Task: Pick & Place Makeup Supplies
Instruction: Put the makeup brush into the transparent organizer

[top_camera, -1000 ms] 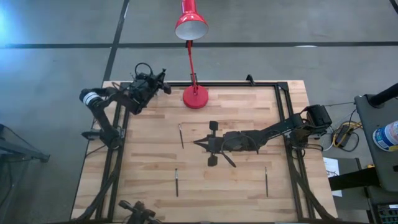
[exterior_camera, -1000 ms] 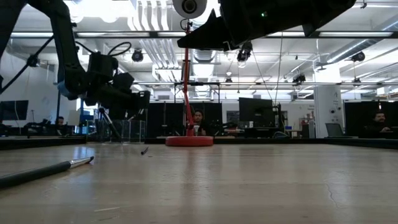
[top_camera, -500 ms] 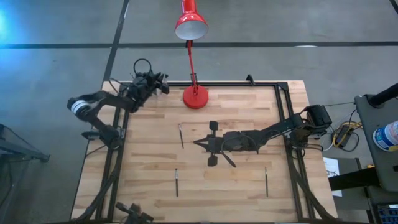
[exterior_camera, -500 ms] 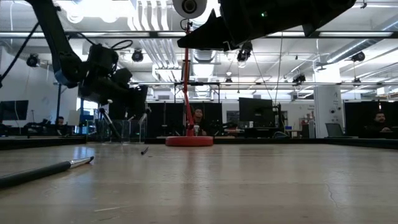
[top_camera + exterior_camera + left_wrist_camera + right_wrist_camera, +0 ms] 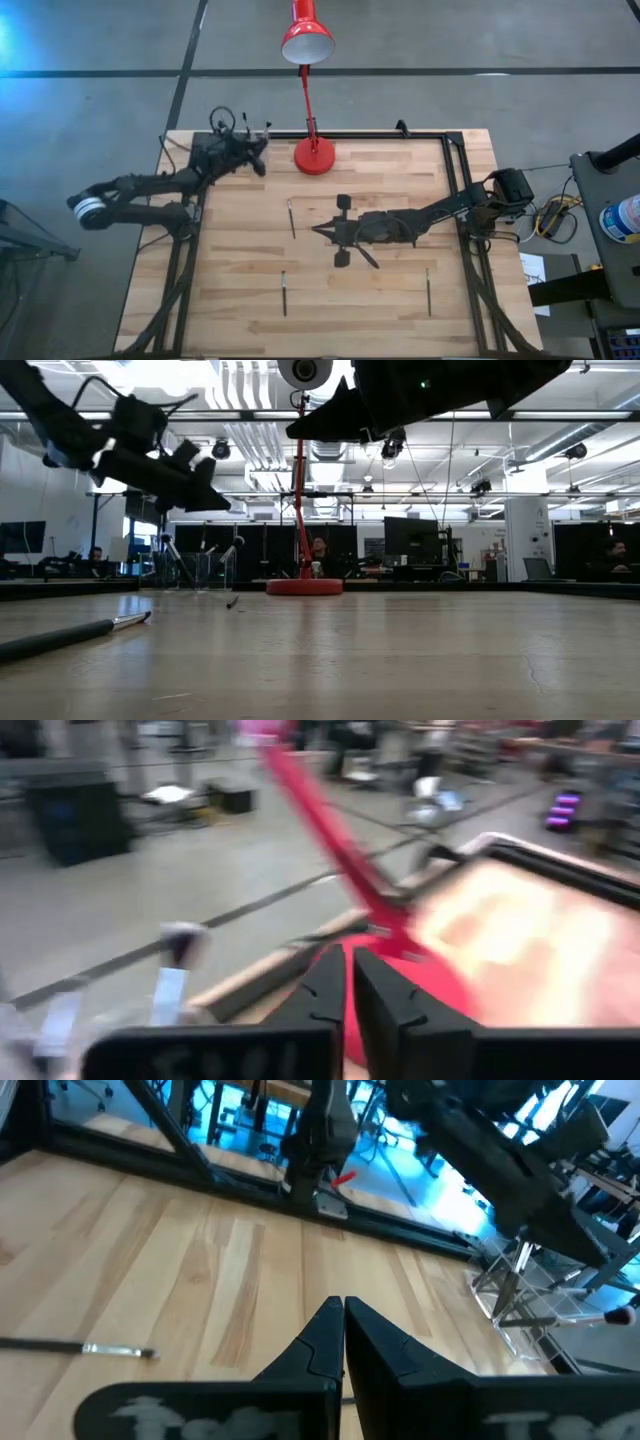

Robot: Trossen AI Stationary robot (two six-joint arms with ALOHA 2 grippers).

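Observation:
Thin dark makeup sticks lie flat on the wooden table: one (image 5: 291, 216) left of centre, one (image 5: 284, 292) near the front, one (image 5: 428, 291) at the front right. A clear holder (image 5: 525, 1300) at the far left corner has several sticks standing in it (image 5: 243, 124). My left gripper (image 5: 256, 158) is shut and empty, raised just beside that holder and left of the red lamp base (image 5: 314, 156). My right gripper (image 5: 318, 231) is shut and empty, above the table's middle, with a stick (image 5: 88, 1348) lying ahead of it.
The red desk lamp stands at the far edge, its stem (image 5: 299, 500) upright and its shade (image 5: 306, 38) out past the table. Black frame rails (image 5: 455, 170) run along the table's far and side edges. A stick (image 5: 70, 636) lies near the low camera.
My left gripper has risen from beside the holder and tipped toward level, while its elbow has swung out farther beyond the table's left edge. The sticks on the table and my right arm have stayed where they were.

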